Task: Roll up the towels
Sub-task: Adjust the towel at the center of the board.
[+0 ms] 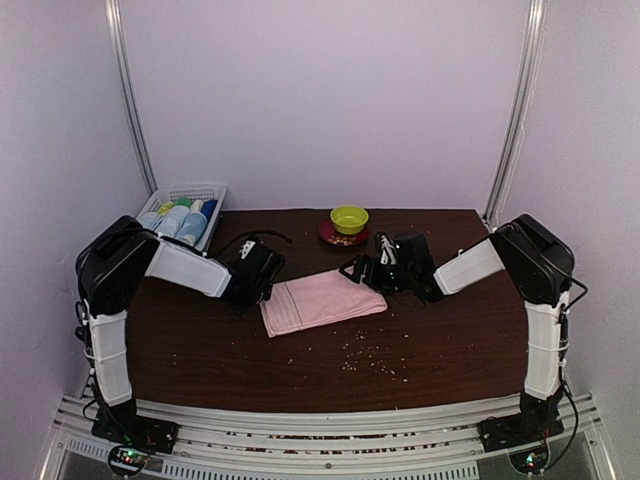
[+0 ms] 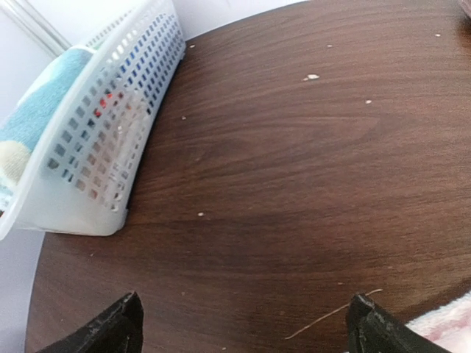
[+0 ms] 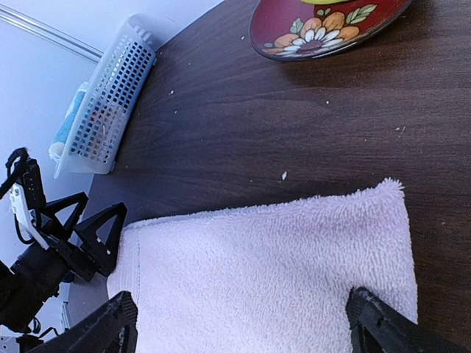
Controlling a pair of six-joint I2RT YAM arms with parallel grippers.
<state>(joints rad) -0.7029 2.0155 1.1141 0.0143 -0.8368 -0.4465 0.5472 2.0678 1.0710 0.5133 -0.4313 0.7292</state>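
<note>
towel [image 1: 322, 300] mid-table [image 1: 200, 350] — basket [image 1: 185, 195] far-left

You have soft, even light, pinkish on the walls [image 1: 320, 100]. Table [image 1: 200, 350] shows mild sheen in both wrist views. Shadows faint. Basket [image 2: 110, 132] bows near the frame edge. Towel [image 3: 280, 272] pile sharp; top view soft.
</note>
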